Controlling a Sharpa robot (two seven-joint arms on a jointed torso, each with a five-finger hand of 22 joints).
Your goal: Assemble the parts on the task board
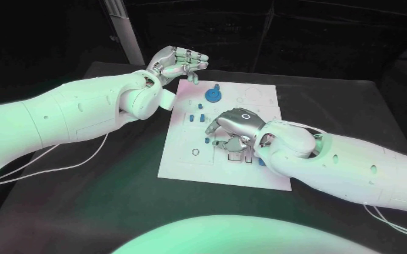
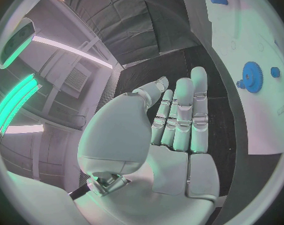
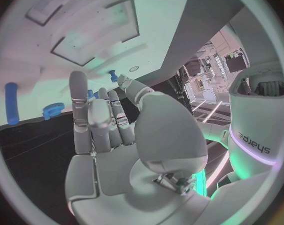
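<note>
The white task board (image 1: 259,98) lies mid-table. A blue gear (image 1: 214,96) stands near its far edge, with small blue pegs (image 1: 197,116) just nearer. My left hand (image 1: 178,63) hovers above the board's far left corner; in the left wrist view its fingers (image 2: 179,115) are straight and hold nothing, with the gear (image 2: 251,77) and board (image 2: 254,30) beyond. My right hand (image 1: 233,127) is palm down over the board's middle, hiding the parts under it. In the right wrist view its fingers (image 3: 94,115) are spread, a small blue peg (image 3: 113,75) beside the thumb tip, a gear (image 3: 53,108) and blue rod (image 3: 12,103) farther off.
The black table (image 1: 339,101) surrounds the board. White cables (image 1: 76,157) trail across it on the left under my left arm. A pale upright post (image 1: 119,19) stands behind the table's far left corner.
</note>
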